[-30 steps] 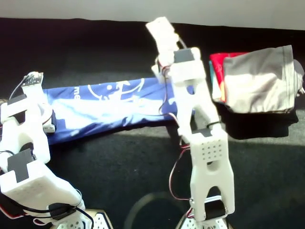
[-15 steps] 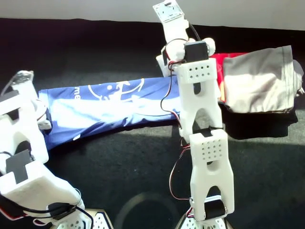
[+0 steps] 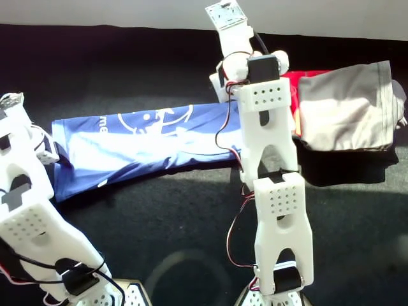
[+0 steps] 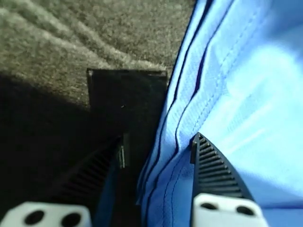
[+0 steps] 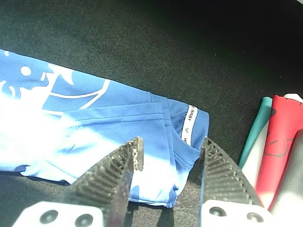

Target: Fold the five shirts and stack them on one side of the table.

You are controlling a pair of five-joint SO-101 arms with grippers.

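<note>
Arms rise from the near edge of the table (image 3: 159, 217), and just beyond them the blue shirt (image 3: 140, 143) lies narrowed into a long band. The left gripper (image 4: 158, 142) is down at the band's left end, jaws spread astride the stitched edge. I'd guess it means to take hold there, though from so close I cannot tell whether one finger has got under the cloth. The right gripper (image 5: 172, 144) hangs above the opposite end, jaws likewise parted and holding nothing. It looks well placed to take that end, so the band could be doubled over between the two. The band's long axis runs side to side across the table, slightly slanted, so the right end sits a touch farther back. That end, with its small white label (image 5: 189, 125), points toward the pile. Farther back on the right, a folded grey shirt (image 3: 347, 105) tops that pile, a red shirt (image 3: 292, 83) beneath it; presumably the blue one goes there next.
</note>
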